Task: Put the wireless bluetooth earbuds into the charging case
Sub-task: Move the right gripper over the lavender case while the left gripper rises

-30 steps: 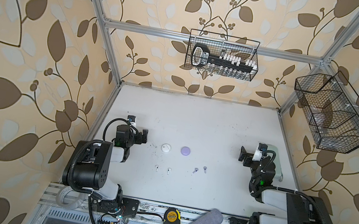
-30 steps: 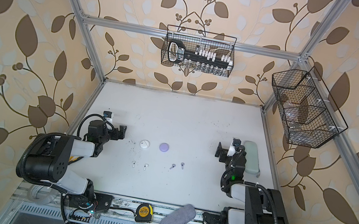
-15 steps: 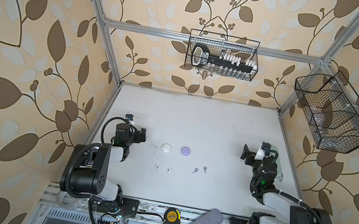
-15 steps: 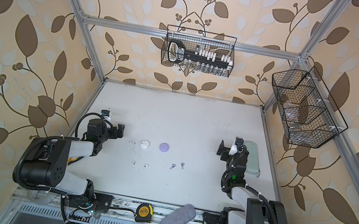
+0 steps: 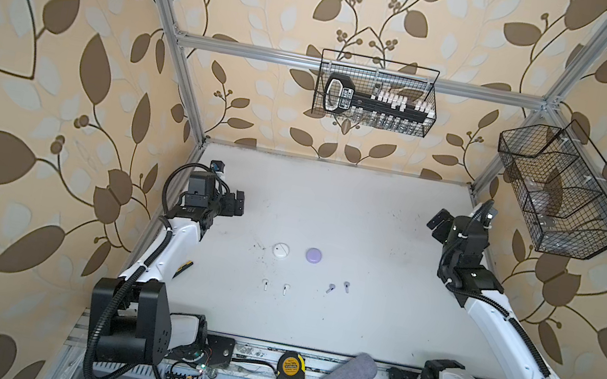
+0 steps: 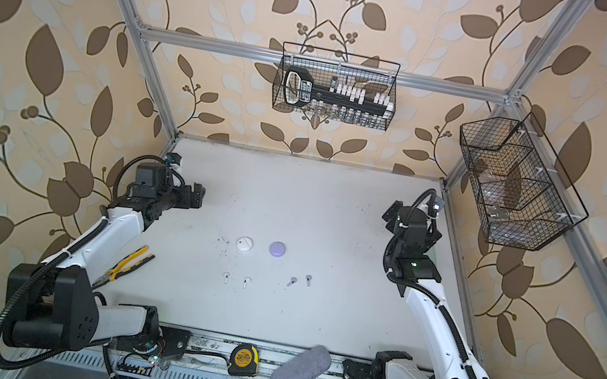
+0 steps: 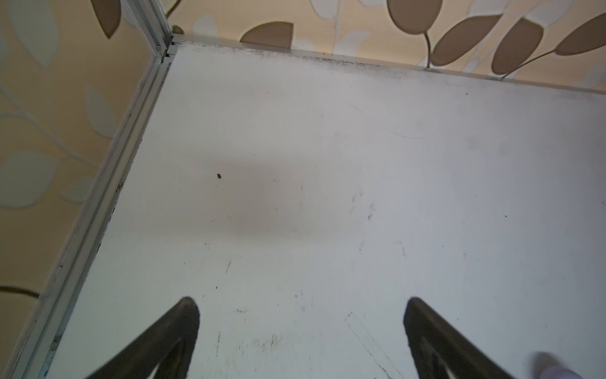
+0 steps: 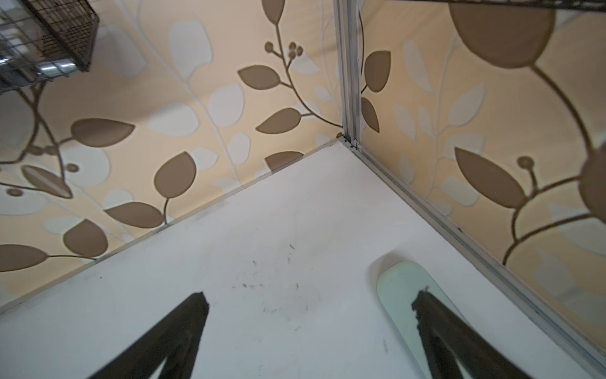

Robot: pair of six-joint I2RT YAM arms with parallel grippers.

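a: where do things stand?

b: nothing's in yet. both arms hang at the sides of the table [image 5: 333, 204]. the left gripper [image 5: 236, 204] and the right gripper [image 5: 440, 223] are spread wide and empty, well apart from the earbuds.

a: and the earbuds?

b: lying loose near the middle of the table, on the side of the two round cases nearer the arm bases. the white earbuds [image 5: 265, 284] lie by the white case [image 5: 280, 250], and the purple earbuds [image 5: 330, 288] by the purple case [image 5: 313, 255].

a: how would you go about it?

b: i'd say the cases come first. both look shut from above, so a lid likely needs opening while one gripper steadies the case. then come down on one earbud with the jaws across its stem and pinch gently. it's tiny and could skid or flick away. match colour to case.

a: count?

b: two cases, one white and one purple. four earbuds, two white and two purple. two grippers.
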